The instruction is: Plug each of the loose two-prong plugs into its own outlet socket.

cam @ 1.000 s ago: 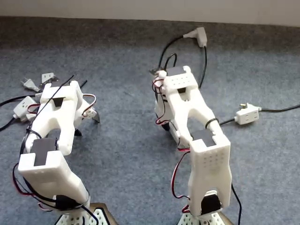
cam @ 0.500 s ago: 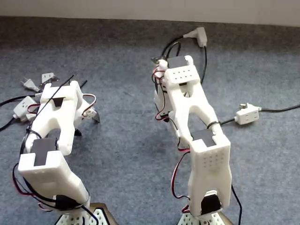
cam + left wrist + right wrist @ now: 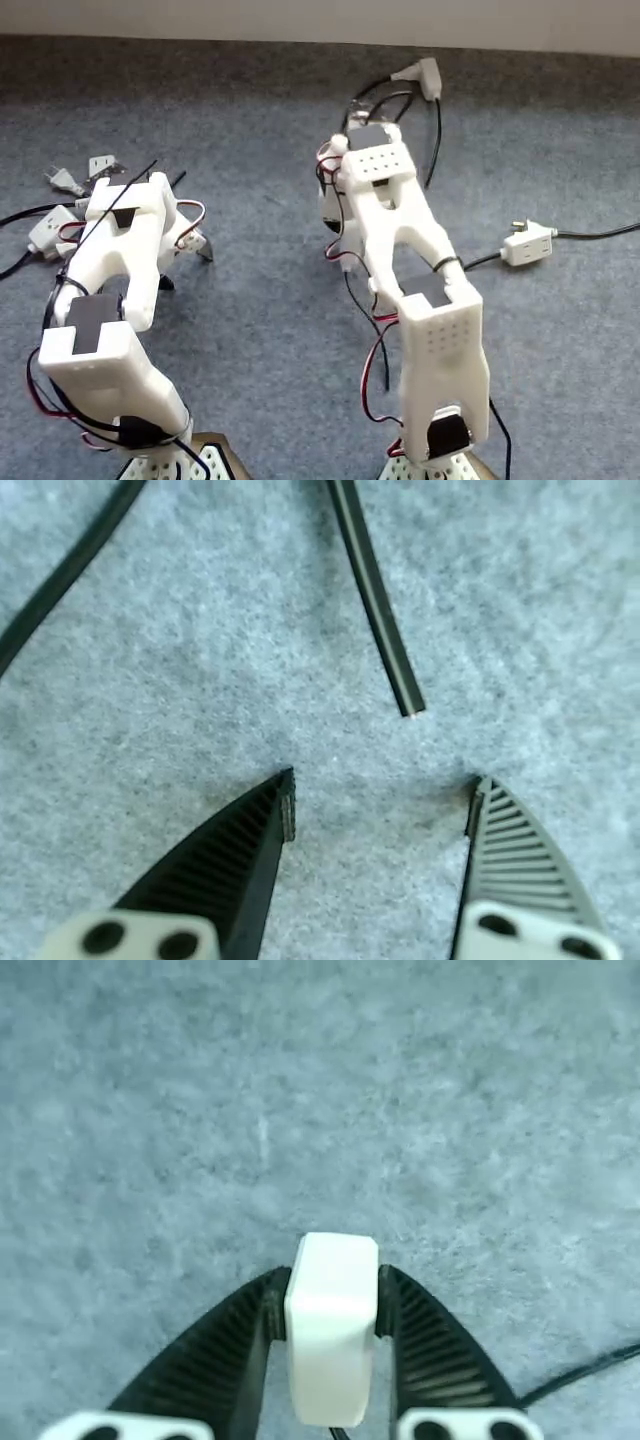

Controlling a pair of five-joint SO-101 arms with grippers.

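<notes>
white plug [image 3: 330,1340] sits clenched in your right claw [image 3: 330,1282]; your left claw [image 3: 380,800] hangs released over grey carpet [image 3: 200,660]. on the high view the outlet socket [image 3: 527,243] lies well apart, around three to four o'clock from the right claw, long axis three-to-nine; the right arm is nearer.

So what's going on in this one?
The right gripper is shut on a white plug over the grey carpet. The left gripper hangs open over the carpet by the end of a black cable, holding nothing. A white outlet block lies on the carpet on the right arm's outer side.
</notes>
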